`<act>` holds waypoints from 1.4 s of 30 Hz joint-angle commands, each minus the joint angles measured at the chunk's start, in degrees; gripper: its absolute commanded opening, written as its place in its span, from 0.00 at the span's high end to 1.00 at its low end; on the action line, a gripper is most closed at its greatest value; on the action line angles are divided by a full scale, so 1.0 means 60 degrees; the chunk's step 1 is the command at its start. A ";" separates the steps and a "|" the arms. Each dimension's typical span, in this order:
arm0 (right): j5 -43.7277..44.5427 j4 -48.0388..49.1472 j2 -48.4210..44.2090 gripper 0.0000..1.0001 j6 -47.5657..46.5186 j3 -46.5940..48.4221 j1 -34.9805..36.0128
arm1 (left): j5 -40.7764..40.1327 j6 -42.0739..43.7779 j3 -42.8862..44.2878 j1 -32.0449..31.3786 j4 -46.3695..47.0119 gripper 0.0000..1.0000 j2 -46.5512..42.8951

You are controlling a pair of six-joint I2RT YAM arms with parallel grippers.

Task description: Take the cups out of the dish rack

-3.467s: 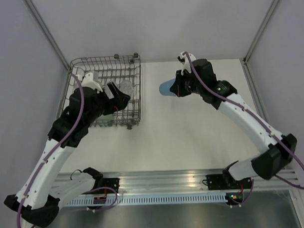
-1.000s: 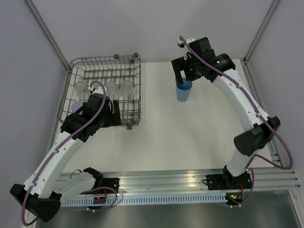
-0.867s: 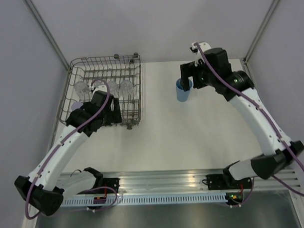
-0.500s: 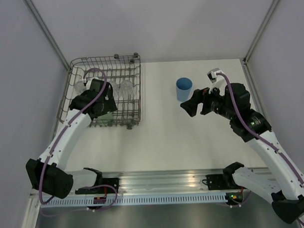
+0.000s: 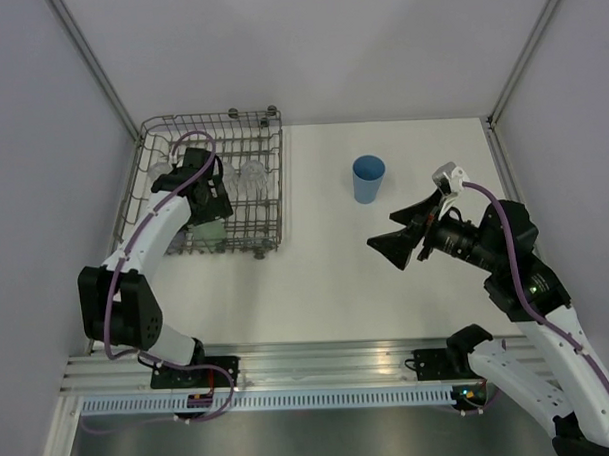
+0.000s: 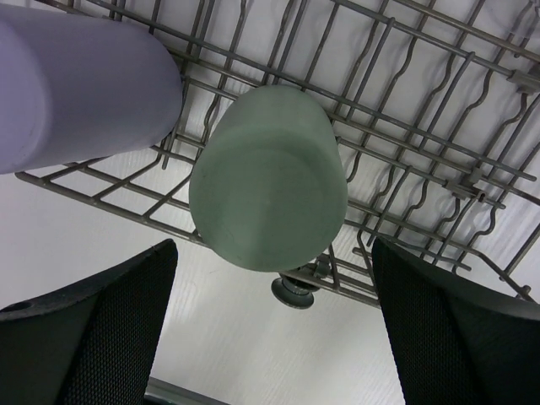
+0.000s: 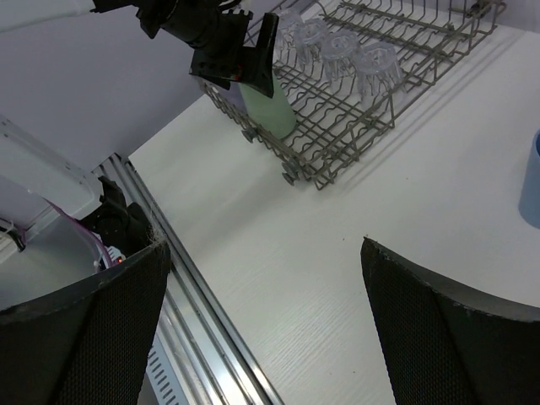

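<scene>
The grey wire dish rack [image 5: 279,179] stands at the table's far left. In it a green cup [image 6: 268,177] sits upside down beside a lilac-purple cup [image 6: 76,93]. Clear cups [image 7: 337,51] stand inverted in a row further back in the rack [image 7: 405,118]. My left gripper [image 6: 272,253] hangs open just above the green cup [image 5: 207,232], a finger on either side, not touching. A blue cup [image 5: 369,178] stands upright on the table, apart from both arms. My right gripper [image 5: 400,243] is open and empty, near and right of the blue cup, pointing left.
A dark round rack foot [image 6: 294,291] rests on the white table below the green cup. An aluminium rail [image 5: 319,360] runs along the near edge. Grey walls and slanted frame posts [image 5: 523,50] close in the sides and back.
My right arm has drawn back from the blue cup toward the near right, leaving it standing. My left gripper has shifted over the rack to hover above the green cup.
</scene>
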 commanded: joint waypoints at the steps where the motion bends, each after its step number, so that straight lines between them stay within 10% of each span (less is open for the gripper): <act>1: -0.0851 0.0497 0.0168 0.02 0.0020 -0.0103 0.0010 | 0.0142 0.0366 0.0465 0.0182 0.0280 0.00 0.0282; 14: -0.1320 0.0776 0.0154 0.02 0.0035 -0.0235 0.0010 | 0.1065 0.0659 0.0714 0.0636 0.0574 0.17 0.0781; 27: -0.1335 0.0790 0.0036 0.02 -0.0009 -0.0220 0.0024 | 0.1241 0.0718 0.0773 0.0637 0.0457 0.98 0.0444; 42: -0.1013 0.0907 0.0183 0.02 -0.0009 -0.0205 0.0024 | 0.1840 0.0967 0.1373 0.0636 -0.0129 0.98 -0.1210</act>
